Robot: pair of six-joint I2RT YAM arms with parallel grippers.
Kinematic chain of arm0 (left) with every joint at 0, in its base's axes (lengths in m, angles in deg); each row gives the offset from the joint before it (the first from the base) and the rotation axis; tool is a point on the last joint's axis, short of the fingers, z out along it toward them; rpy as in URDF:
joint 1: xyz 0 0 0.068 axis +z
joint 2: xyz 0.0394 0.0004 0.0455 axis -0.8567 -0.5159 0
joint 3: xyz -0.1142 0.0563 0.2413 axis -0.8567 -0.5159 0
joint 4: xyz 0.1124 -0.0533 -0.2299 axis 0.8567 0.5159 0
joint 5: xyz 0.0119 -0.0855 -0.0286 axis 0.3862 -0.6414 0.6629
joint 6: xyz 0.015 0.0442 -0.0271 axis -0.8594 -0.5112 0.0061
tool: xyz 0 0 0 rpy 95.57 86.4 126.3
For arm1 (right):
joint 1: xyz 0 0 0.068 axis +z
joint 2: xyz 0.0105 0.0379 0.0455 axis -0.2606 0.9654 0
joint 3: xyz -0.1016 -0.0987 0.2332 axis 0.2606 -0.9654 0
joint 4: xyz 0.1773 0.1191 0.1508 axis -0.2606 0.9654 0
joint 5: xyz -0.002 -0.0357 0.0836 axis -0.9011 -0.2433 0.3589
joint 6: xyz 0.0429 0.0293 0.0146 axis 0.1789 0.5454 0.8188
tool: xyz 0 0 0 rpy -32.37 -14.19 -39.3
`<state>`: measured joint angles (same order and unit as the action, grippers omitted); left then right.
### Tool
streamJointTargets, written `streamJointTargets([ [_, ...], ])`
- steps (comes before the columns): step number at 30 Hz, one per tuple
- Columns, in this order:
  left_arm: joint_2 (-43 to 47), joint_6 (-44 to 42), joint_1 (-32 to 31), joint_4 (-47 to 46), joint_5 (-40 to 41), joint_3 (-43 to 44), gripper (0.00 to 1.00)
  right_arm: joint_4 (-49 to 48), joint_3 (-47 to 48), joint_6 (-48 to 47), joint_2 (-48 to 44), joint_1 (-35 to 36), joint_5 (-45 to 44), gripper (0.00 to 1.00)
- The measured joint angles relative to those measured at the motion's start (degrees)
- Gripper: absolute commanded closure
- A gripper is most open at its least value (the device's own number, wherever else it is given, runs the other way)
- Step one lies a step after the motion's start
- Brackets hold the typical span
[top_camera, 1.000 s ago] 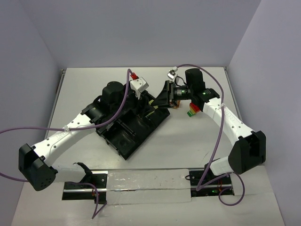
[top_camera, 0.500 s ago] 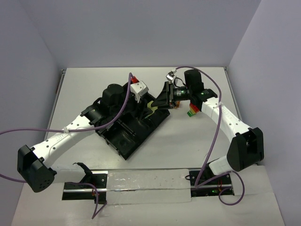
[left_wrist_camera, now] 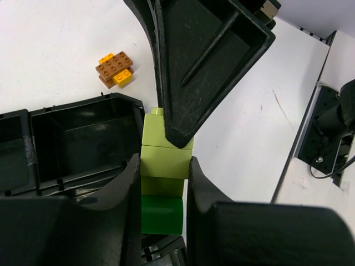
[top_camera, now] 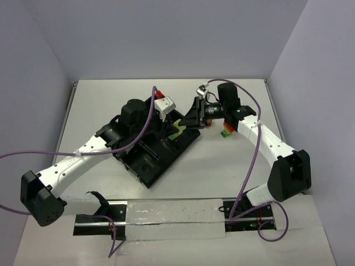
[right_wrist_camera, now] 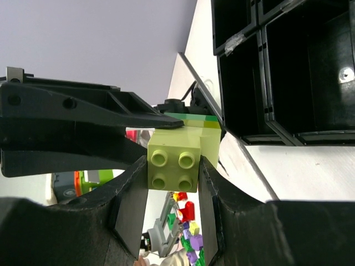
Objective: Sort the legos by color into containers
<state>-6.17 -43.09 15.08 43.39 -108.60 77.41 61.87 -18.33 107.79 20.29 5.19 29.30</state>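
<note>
Starting at the fingers, what is found held? (Inspector)

One stack point(left_wrist_camera: 161, 183) of joined legos is pinched by both grippers. The left gripper point(left_wrist_camera: 163, 163) is closed down to brick width. Its fingers point(left_wrist_camera: 119, 194) are pressed against both sides of the stack, on the pale yellow-green brick in the middle. The right gripper point(right_wrist_camera: 172, 166) is clamped fully on the studded brick point(right_wrist_camera: 173, 178) at one end. (Assessor)

How should the step in hand be carried out? (Inspector)

It is judged that the colours are being separated. Both grips should be kept firm while the ends are levered apart at the seam between the grips, not pulled straight. If either grip is slackened, a brick could be flicked away. The break is best made over the tray point(left_wrist_camera: 72, 108), so that a dropped piece is caught. (Assessor)

Where is the stack placed beyond the fingers? (Inspector)

It is held between the two grippers at the tray's far corner, just beside the nearest compartment wall. Whether it hangs over the tray or over the table point(left_wrist_camera: 50, 44) cannot be settled. A brown and yellow cluster point(left_wrist_camera: 115, 68) is noted on the table, well apart. Red and green bricks point(top_camera: 226, 132) are noted near the right wrist. (Assessor)
</note>
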Motion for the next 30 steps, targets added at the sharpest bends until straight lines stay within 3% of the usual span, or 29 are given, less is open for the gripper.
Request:
streamJointTargets([
  [20, 2.0, -0.4, -0.3, -1.3, 0.4, -2.5, 1.0, 1.1, 0.2, -0.9, 0.0, -0.8, 1.2, 1.0],
  [30, 3.4, -0.5, -0.2, 1.6, 3.6, -3.6, 1.0, 8.7, 10.2, -6.4, 1.3, -3.9, -6.6, 1.0],
])
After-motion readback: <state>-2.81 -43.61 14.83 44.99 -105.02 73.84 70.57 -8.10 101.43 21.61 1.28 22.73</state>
